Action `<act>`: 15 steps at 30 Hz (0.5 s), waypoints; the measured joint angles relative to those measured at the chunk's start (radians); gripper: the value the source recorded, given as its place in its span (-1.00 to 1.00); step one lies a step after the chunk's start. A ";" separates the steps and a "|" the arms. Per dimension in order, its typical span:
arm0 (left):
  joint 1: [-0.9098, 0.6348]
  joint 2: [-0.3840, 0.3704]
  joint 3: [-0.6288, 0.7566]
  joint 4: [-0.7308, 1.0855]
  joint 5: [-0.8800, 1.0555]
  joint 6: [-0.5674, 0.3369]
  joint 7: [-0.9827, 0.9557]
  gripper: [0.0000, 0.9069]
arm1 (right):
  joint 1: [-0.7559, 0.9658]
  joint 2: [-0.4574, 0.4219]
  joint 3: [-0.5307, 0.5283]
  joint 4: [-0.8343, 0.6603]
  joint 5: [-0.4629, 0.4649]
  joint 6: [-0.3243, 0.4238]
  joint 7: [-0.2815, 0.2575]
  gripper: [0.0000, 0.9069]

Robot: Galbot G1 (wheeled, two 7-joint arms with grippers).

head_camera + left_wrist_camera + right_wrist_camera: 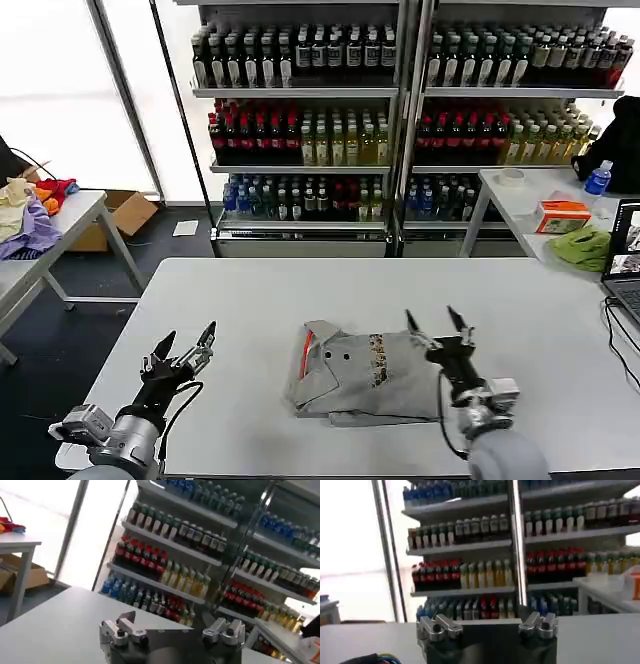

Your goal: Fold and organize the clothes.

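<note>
— Arm positions?

— Both arms were raised above the near edge of the worktop (250, 290). The left gripper (188, 343) stood clear of the cloth, fingers spread, holding nothing. The right gripper (438, 322) hung over the shirt's right edge, fingers also apart, empty.

— Count of garments?

— One shirt (365, 375), folded, lay mid-worktop between the grippers.

— Orientation?

— Its long axis ran left to right; the orange-lined collar pointed toward the left arm.

Shop-like lab: stocked drink shelves (400, 110), white worktables (250, 300).
</note>
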 measured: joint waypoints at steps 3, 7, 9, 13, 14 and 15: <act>0.003 0.007 0.006 0.001 0.013 -0.010 0.012 1.00 | -0.057 -0.009 0.114 -0.003 0.046 0.053 -0.053 1.00; 0.009 0.014 0.008 0.009 0.035 -0.021 0.027 1.00 | -0.111 -0.022 0.245 -0.031 0.099 0.100 -0.104 1.00; 0.013 0.016 0.007 0.013 0.053 -0.030 0.036 1.00 | -0.127 -0.027 0.287 -0.051 0.112 0.117 -0.121 1.00; 0.020 0.015 0.007 0.013 0.080 -0.041 0.047 1.00 | -0.153 -0.025 0.349 -0.074 0.138 0.140 -0.150 1.00; 0.021 0.014 0.007 0.012 0.085 -0.044 0.050 1.00 | -0.157 -0.023 0.359 -0.079 0.141 0.147 -0.155 1.00; 0.023 0.014 0.007 0.011 0.092 -0.046 0.053 1.00 | -0.162 -0.021 0.369 -0.085 0.142 0.152 -0.160 1.00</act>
